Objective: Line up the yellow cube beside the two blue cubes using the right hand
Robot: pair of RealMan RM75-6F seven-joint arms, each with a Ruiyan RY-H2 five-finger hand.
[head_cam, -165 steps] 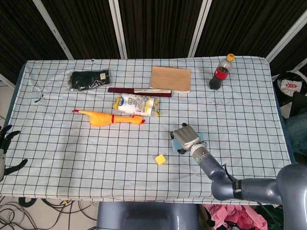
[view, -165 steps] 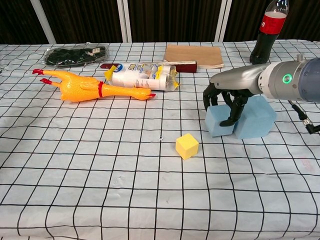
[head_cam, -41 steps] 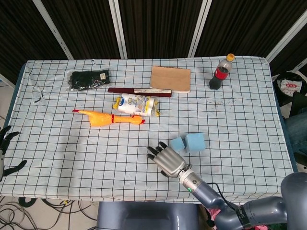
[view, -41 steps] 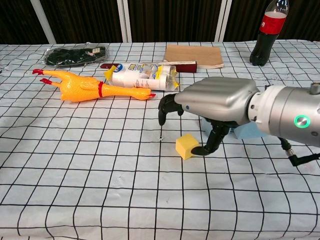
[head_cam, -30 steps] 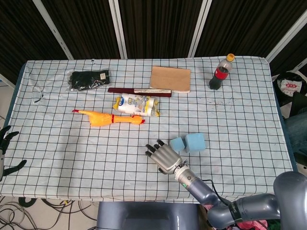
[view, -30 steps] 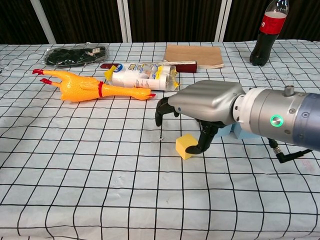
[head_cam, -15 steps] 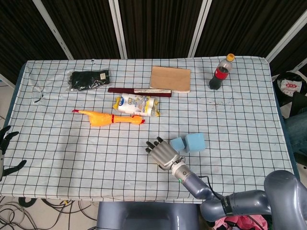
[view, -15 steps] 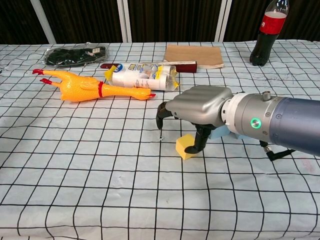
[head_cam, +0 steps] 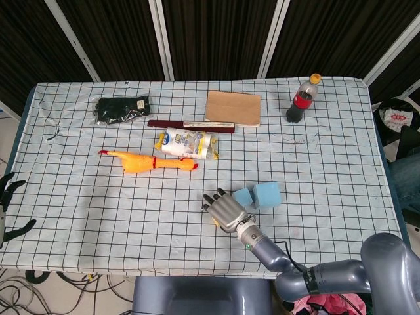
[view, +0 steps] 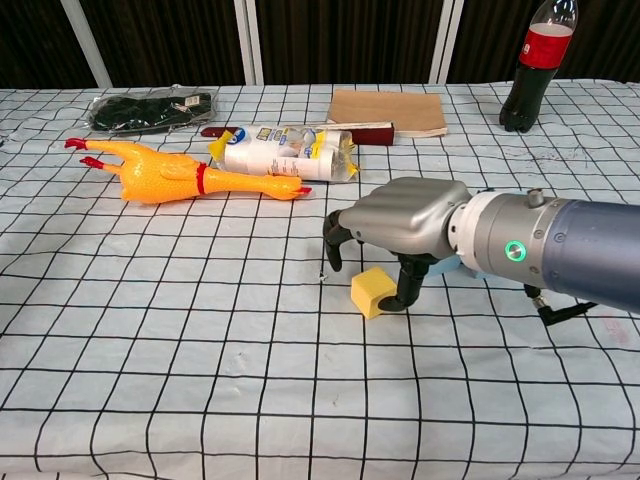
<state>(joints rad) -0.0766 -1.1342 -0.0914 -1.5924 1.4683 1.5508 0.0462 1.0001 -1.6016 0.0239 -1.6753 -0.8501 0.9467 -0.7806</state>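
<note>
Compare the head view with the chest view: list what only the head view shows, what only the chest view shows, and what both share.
Only the head view: the left hand off the table's left edge, fingers apart, holding nothing, and both blue cubes side by side, uncovered.

Only the chest view: the yellow cube on the cloth, with a finger of the right hand at its right side; the head view mostly hides this cube under the hand.

Both: the right hand, rubber chicken, cola bottle, brown notebook.

Head view: high, looks steeply down, covers the whole table. Chest view: low, looks down at a slant, close to the near edge. Both share the table's middle, out to the bottle at the far edge.
</note>
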